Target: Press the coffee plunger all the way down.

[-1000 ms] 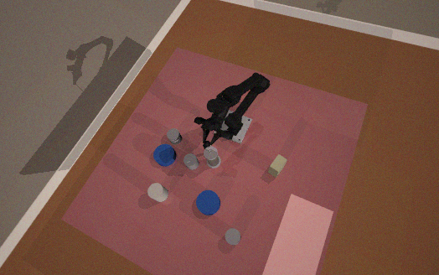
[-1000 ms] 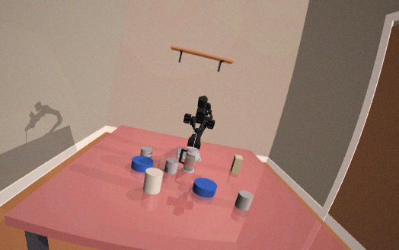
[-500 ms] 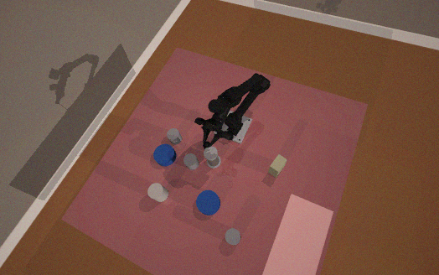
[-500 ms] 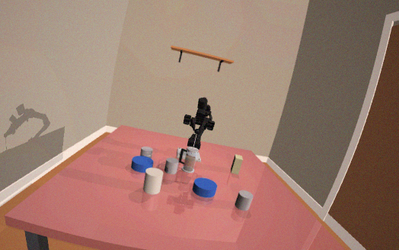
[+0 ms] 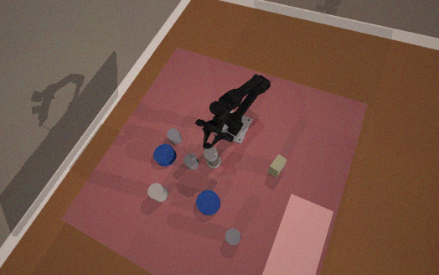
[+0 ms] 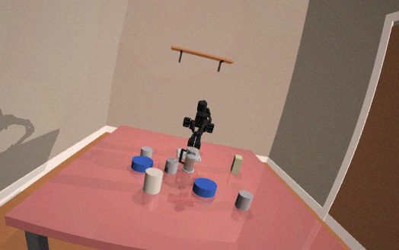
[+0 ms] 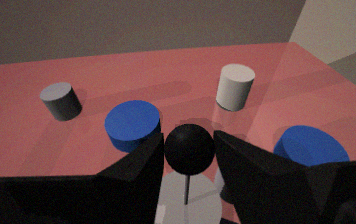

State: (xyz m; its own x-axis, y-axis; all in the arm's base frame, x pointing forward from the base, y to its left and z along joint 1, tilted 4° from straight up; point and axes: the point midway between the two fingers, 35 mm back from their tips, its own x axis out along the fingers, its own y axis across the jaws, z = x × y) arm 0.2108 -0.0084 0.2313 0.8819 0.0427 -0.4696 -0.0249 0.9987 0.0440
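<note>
The coffee press (image 5: 213, 158) (image 6: 189, 163) stands upright on the pink table, with a pale lid (image 7: 202, 202) and a black side handle (image 6: 181, 155). Its round black plunger knob (image 7: 189, 156) stands above the lid, with part of the thin rod (image 7: 187, 190) visible between them. My gripper (image 5: 207, 145) (image 7: 188, 138) is shut on the knob, one finger at each side, above the press. The fingers hide parts of the press in the wrist view.
A grey cylinder (image 5: 191, 161) (image 6: 171, 166) stands close beside the press. Two blue discs (image 5: 164, 155) (image 5: 208, 203), a white cylinder (image 5: 157, 192) (image 7: 235, 88), two more grey cylinders (image 5: 174, 136) (image 5: 233, 236) and a yellowish block (image 5: 277, 165) (image 6: 236, 164) stand around.
</note>
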